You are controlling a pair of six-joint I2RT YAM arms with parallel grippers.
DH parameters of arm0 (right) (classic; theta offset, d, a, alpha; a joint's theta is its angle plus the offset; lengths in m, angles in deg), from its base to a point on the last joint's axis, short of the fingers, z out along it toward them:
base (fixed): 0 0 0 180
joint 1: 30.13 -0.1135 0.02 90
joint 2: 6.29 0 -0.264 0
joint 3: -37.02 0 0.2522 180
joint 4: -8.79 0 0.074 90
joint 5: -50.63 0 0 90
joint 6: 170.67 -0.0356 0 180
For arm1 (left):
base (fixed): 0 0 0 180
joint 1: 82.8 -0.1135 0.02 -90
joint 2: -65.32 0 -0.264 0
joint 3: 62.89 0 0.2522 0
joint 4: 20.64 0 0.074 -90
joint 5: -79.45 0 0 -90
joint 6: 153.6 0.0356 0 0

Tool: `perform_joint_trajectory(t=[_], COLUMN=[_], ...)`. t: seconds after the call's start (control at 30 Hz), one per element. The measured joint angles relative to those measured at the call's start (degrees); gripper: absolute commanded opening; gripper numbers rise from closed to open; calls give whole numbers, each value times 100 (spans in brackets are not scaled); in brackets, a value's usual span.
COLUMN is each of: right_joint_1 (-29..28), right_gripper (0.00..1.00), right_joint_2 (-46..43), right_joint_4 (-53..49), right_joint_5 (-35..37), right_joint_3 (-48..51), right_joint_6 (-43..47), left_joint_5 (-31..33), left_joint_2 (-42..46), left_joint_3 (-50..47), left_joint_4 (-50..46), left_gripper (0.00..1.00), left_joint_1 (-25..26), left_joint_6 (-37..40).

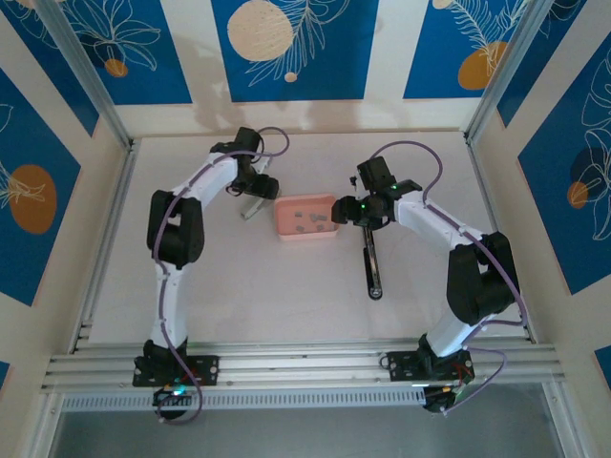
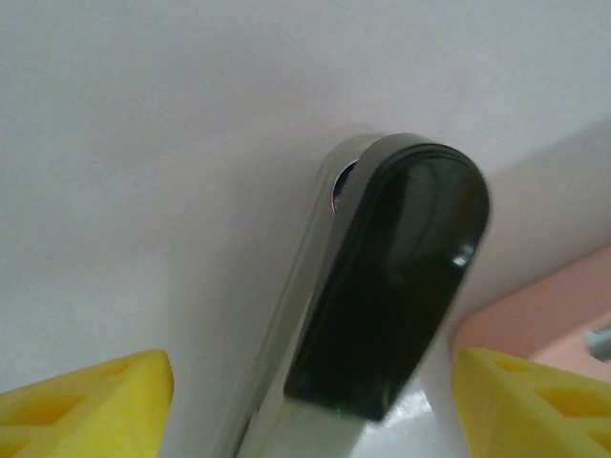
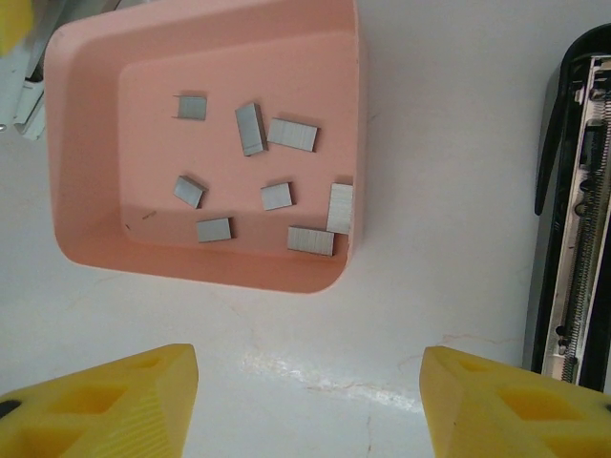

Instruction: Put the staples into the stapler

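Broadly, white counter (image 1: 239,286) w/ two arms reaching from the near edge toward the far ctr. Left arm bends in from the left; right arm bends in from the right.

Open stapler (image 1: 370,262) lies flat right of ctr, long axis running near-to-far, its far end just under the right arm's wrist. In the right wrist view the open stapler (image 3: 573,191) sits at the right edge, black shell splayed, metal channel and spring exposed.

Second stapler (image 1: 250,208) lies left of the tray, under the left arm's wrist. In the left wrist view it (image 2: 382,286) has a glossy black top on a silver base, rounded end pointing far.

Pink tray (image 1: 305,234) sits mid-counter btwn the two staplers, apart from both. Shallow, rounded corners (image 3: 200,272); one corner shows at the right of the left wrist view (image 2: 535,324).

Left pincer (image 1: 256,196) hangs over the second stapler, fingers spread wide either side of it (image 2: 310,401), gaps visible, not gripping.

Right pincer (image 1: 344,212) sits at the tray's right end, spread wide w/ nothing btwn the fingers (image 3: 305,401), bare counter below.

Staples (image 3: 277,196): eight short grey strips scattered loose on the tray floor, all inside, mostly toward its right half; small grey specks from above (image 1: 307,218).
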Motion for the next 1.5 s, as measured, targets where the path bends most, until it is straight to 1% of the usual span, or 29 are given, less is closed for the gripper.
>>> perform_joint_trajectory(t=[0.07,0.37,0.53,0.57,0.67,0.7,0.83,0.97,1.03,1.1,1.17,1.27,1.37,1.5], right_joint_1=[-15,-26,-26,-26,-26,-26,-26,-42,-57,-66,-76,-87,-103,-118], right_gripper=[64,64,64,64,63,63,63,63,63,63,63,63,63,63], right_joint_2=[0,26,44,44,44,42,42,11,-66,-205,-374,-678,-988,-1405], right_joint_4=[0,0,0,0,-4,-7,-17,-20,-17,-11,39,210,483,916], right_joint_5=[0,-4,-2,-2,-4,-4,-4,-7,-11,-35,-85,-249,-490,-968], right_joint_3=[0,-2,-2,-2,-2,-2,-2,-2,-2,-2,-2,0,61,304], right_joint_6=[0,17,42,42,42,42,42,39,37,37,35,-15,-120,-302], left_joint_5=[-48,-205,-363,-380,-387,-385,-330,-247,-221,-221,-262,-474,-920,-1886], left_joint_2=[-223,-682,-955,-968,-970,-970,-970,-903,-658,-229,369,1508,2743,4188], left_joint_3=[184,863,1073,1082,1099,1110,1132,1099,852,474,33,-704,-1464,-2721], left_joint_4=[-85,-105,-35,-15,24,28,22,-22,-15,-17,24,216,564,1252], left_gripper=[75,65,44,41,26,23,16,12,10,10,9,9,9,10], left_joint_1=[0,-11,-11,-11,-11,-11,-11,-11,-11,-11,-17,-28,-37,-39], left_joint_6=[39,192,238,247,319,321,339,345,372,424,459,498,599,765])
